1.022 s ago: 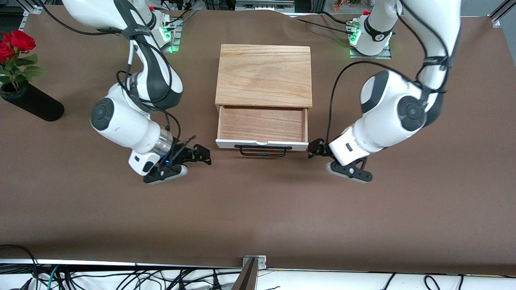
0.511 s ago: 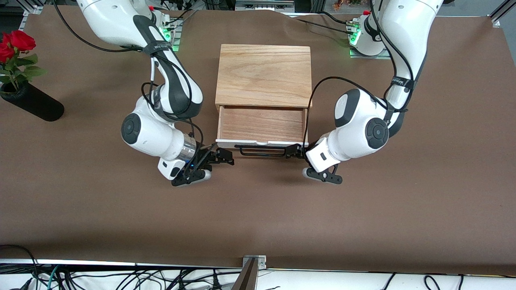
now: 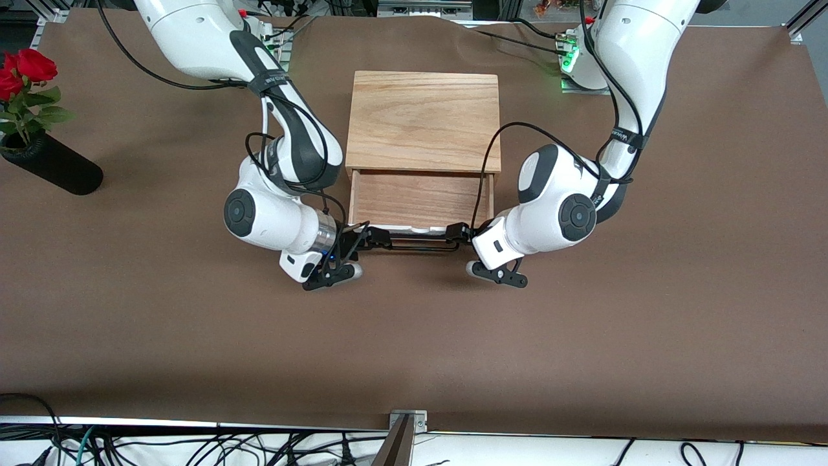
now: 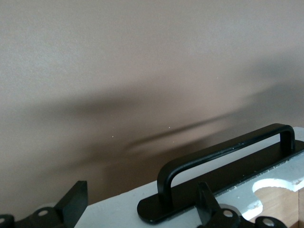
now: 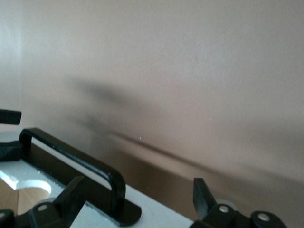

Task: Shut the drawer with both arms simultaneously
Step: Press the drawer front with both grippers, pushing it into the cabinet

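The drawer [image 3: 420, 199] stands pulled out of the wooden box [image 3: 424, 120], toward the front camera. Its white front panel [image 3: 414, 229] carries a black bar handle [image 3: 417, 246]. My left gripper [image 3: 460, 233] is open at the panel's end toward the left arm. In the left wrist view the gripper [image 4: 140, 210] straddles the white panel [image 4: 114, 213] by the handle's foot [image 4: 164, 209]. My right gripper [image 3: 374, 238] is open at the panel's other end. In the right wrist view the gripper [image 5: 137, 197] sits over the panel [image 5: 156, 216] beside the handle [image 5: 71, 154]. Neither gripper holds anything.
A black vase [image 3: 55, 169] with red roses [image 3: 26, 68] lies at the right arm's end of the table. The brown table cover [image 3: 414, 336] stretches from the drawer front to the table's near edge.
Both grippers have moved inward from beside the drawer to the two ends of its front panel, by the handle. The drawer stands about as far out as before.
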